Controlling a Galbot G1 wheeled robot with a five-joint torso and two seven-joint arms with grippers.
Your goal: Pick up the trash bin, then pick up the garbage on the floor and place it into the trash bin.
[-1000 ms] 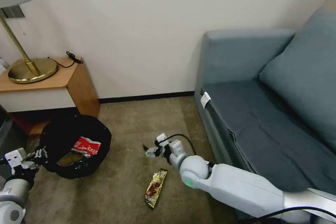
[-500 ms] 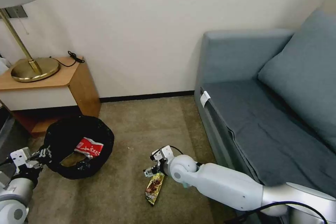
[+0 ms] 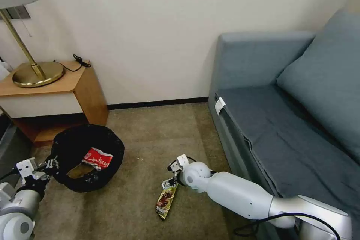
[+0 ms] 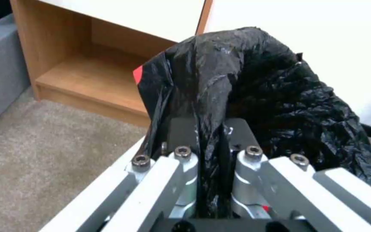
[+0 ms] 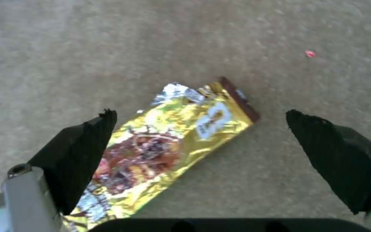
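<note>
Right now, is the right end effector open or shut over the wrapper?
Open: its fingers stand spread above the wrapper, which lies flat on the carpet.

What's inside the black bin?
In the bin lies a red-and-white wrapper, with something brown beneath it. The bag's folds hide whatever else lies deeper. The left gripper pinches the rim.

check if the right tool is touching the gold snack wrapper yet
Apart. The right wrist view shows the right tool open, its fingers straddling the gold foil snack wrapper, carpet visible between.
</note>
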